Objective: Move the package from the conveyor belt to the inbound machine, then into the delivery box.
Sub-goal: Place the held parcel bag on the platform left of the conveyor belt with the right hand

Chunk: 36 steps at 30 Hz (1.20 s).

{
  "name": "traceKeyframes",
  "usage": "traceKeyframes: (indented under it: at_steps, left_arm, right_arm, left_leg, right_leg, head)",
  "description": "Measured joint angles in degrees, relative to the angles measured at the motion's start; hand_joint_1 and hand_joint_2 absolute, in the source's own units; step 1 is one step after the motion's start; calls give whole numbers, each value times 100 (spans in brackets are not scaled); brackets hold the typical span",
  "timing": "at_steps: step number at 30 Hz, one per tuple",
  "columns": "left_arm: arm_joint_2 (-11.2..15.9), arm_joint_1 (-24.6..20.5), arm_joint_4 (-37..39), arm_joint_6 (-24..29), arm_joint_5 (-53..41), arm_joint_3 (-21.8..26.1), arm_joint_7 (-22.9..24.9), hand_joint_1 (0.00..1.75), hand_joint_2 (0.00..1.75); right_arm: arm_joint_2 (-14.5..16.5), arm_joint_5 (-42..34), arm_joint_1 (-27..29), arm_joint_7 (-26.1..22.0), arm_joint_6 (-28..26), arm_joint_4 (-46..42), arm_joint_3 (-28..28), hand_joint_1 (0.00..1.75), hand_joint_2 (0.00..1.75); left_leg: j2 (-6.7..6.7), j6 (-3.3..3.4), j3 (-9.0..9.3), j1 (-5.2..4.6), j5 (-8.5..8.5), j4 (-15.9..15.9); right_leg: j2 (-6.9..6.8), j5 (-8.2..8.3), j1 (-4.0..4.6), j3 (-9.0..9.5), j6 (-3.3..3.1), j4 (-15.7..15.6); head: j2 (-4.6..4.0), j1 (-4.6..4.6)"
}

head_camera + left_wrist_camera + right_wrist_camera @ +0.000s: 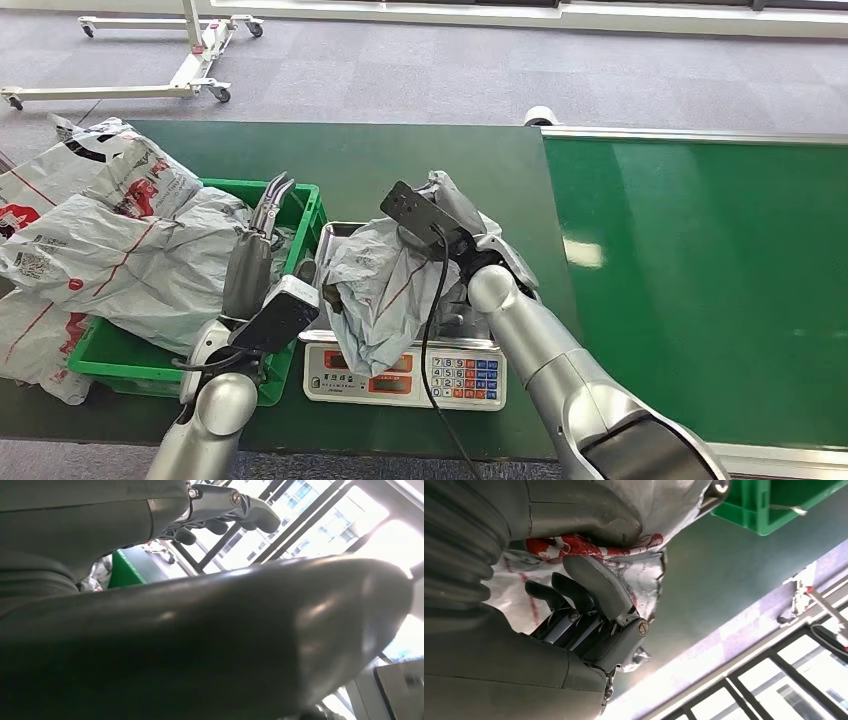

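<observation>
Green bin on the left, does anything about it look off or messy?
Yes. The green bin is overfilled: grey packages are heaped above its rim and spill over its left side onto the table. The left hand hovers open above the bin.

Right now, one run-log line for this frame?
stage: weighing | package: on scale | right robot hand: gripping package | left robot hand: raised, empty | bin: holds bags

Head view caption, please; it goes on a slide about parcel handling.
Right hand grips a grey package on the scale, beside a green crate of parcels; left hand raised.
</observation>
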Motion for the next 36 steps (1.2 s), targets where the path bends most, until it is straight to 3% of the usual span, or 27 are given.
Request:
traceKeyframes:
  at_steps: [8,9,11,12,13,15,19,31,36]
  left_arm:
    - [-56,-77,-216,0,-41,-266,-57,0,0]
    - [-56,-82,-252,0,-18,-302,-70,0,0]
    - [-45,-95,-297,4,43,-379,-86,0,0]
    - [-37,-101,-307,9,75,-411,-86,0,0]
    - [-27,-104,-313,16,100,-434,-79,0,0]
    - [-10,-103,-292,21,139,-449,-37,0,0]
    - [33,-96,-182,-16,146,-461,68,0,0]
    - [117,-97,-31,-114,139,-476,272,0,0]
    - [131,-102,-77,-16,-385,-480,486,0,0]
  right_arm:
    - [166,-1244,-718,423,50,-61,1374,175,175]
    - [174,-1397,-789,456,32,-80,1581,141,175]
    - [183,-1632,-920,582,-13,-99,1936,54,175]
    - [186,-1717,-974,696,-32,-102,2091,10,131]
    - [186,-1784,-1015,854,-44,-95,2237,0,87]
    - [187,-1846,-1069,1215,-31,-34,2482,0,0]
    - [183,-1845,-1155,1437,139,263,2760,0,0]
    - [133,-1099,-1288,1995,362,426,2795,0,0]
    - [-62,-502,-1163,2205,-59,37,2756,0,0]
  left_leg:
    - [0,-2,0,0,1,0]
    - [0,-2,0,0,1,0]
    - [0,-2,0,0,1,0]
    - [-1,-2,0,1,1,0]
    - [0,-2,1,1,1,0]
    - [0,-2,2,2,1,0]
    - [1,-5,2,2,4,1]
    - [18,-8,0,1,4,1]
    - [18,-8,0,2,5,1]
  right_leg:
    - [0,1,3,-1,-1,0]
    - [0,1,4,-1,-2,0]
    - [-1,0,5,0,-2,0]
    - [-1,0,5,0,-3,0]
    - [-1,-1,4,0,-3,0]
    - [-1,-1,4,-1,-3,0]
    - [0,3,3,-4,-5,0]
    - [19,7,8,-16,-9,0]
    - [18,9,10,-17,-12,-1]
  head:
    - [0,0]
    - [0,0]
    - [0,-1]
    - [0,0]
    - [0,0]
    - [0,1]
    - [0,0]
    - [0,1]
    - [0,-1]
